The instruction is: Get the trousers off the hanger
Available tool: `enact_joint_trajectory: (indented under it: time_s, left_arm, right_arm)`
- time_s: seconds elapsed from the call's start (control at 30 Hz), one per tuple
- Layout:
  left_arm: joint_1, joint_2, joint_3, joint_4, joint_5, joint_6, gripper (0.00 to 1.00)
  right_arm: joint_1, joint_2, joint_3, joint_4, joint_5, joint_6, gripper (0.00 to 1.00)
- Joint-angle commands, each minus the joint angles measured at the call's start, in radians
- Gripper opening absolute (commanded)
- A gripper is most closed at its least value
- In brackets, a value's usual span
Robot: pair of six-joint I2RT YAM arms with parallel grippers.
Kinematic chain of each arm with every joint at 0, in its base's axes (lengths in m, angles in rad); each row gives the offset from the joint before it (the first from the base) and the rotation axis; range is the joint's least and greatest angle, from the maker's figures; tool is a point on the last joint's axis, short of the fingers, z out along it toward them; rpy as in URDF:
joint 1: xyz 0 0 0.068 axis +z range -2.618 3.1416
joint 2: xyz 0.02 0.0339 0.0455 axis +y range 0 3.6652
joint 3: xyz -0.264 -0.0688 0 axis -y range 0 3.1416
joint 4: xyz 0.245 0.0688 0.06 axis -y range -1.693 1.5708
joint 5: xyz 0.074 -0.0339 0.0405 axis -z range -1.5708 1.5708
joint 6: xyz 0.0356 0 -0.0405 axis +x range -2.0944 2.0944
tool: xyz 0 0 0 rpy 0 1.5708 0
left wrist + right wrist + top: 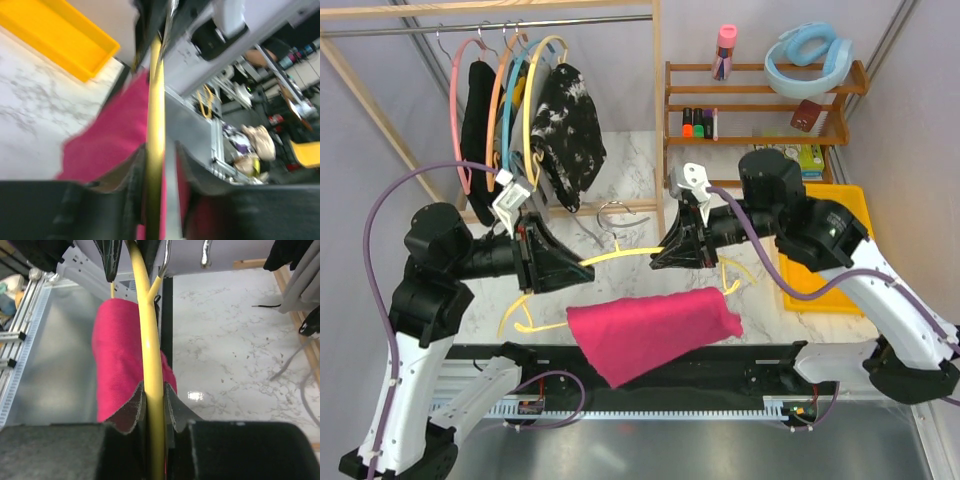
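Observation:
The pale-yellow hanger [620, 254] hangs in the air between both arms, its metal hook [611, 214] pointing away from me. The magenta trousers [650, 330] are draped over its lower bar and sag toward the table's front edge. My right gripper [656, 258] is shut on the hanger's arch; in the right wrist view both fingers [134, 407] press the yellow bar [148, 320], with the trousers [117, 355] below. My left gripper [588, 268] straddles the arch. In the left wrist view the bar [155, 100] rests against one finger [134, 172] with a gap to the other, so that gripper [164, 162] is slightly open.
A clothes rail [520, 25] at the back left carries pink, orange and blue hangers, a black garment and a mottled black-and-white garment [567, 130]. A wooden shelf [760, 105] stands at the back right. A yellow tray [842, 215] lies at the right, under the right arm.

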Motion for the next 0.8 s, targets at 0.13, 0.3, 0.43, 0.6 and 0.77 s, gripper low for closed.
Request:
enact_joint_trajectory:
  time_s: [0.13, 0.3, 0.43, 0.6, 0.77]
  left_arm:
    - [0.007, 0.026, 0.004, 0.189, -0.298, -0.005, 0.80]
    - [0.005, -0.002, 0.050, 0.179, -0.497, -0.075, 0.78]
    - [0.005, 0.020, 0.045, 0.160, -0.497, -0.267, 0.72]
    - [0.005, -0.078, -0.169, 0.359, -0.542, -0.683, 0.69]
    - [0.005, -0.167, -0.258, 0.399, -0.753, -0.929, 0.75]
  right_arm:
    - [0.043, -0.157, -0.306, 0.404, 0.412, 0.292, 0.00]
    - [0.046, -0.226, -0.396, 0.465, 0.538, 0.282, 0.00]
    - [0.046, -0.278, -0.466, 0.553, 0.628, 0.267, 0.00]
    - [0.044, -0.321, -0.498, 0.649, 0.666, 0.250, 0.00]
    - [0.044, -0.358, -0.555, 0.795, 0.580, 0.256, 0.00]
